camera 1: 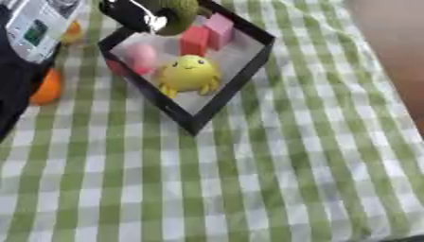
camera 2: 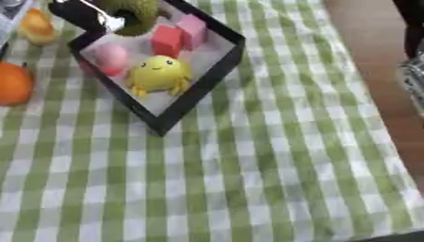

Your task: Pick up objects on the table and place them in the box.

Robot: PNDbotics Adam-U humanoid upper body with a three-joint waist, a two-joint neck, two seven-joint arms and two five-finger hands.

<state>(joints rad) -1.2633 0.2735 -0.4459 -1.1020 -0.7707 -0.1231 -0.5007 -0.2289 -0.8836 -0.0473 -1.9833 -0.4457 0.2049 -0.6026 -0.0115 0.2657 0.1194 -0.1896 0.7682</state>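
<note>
Even, soft, bright lighting — no hard shadows on the checked cloth (camera 1: pixel 273 165). Both views motion-blurred throughout. Small white glare spot on the left hand (camera 2: pixel 99 19) — top edge.

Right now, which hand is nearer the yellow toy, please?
Left. The left hand is over the box at its far corner, beyond the yellow toy; the right hand is at the right edge of the right eye's view.

Robot hand (camera 1: pixel 136 14) and green object (camera 2: pixel 136 14) blurred, cropped at the top.

near cloth (camera 1: pixel 273 189): open | box (camera 1: pixel 224 97): toys crowd floor | left: orange (camera 2: pixel 13 84)
</note>
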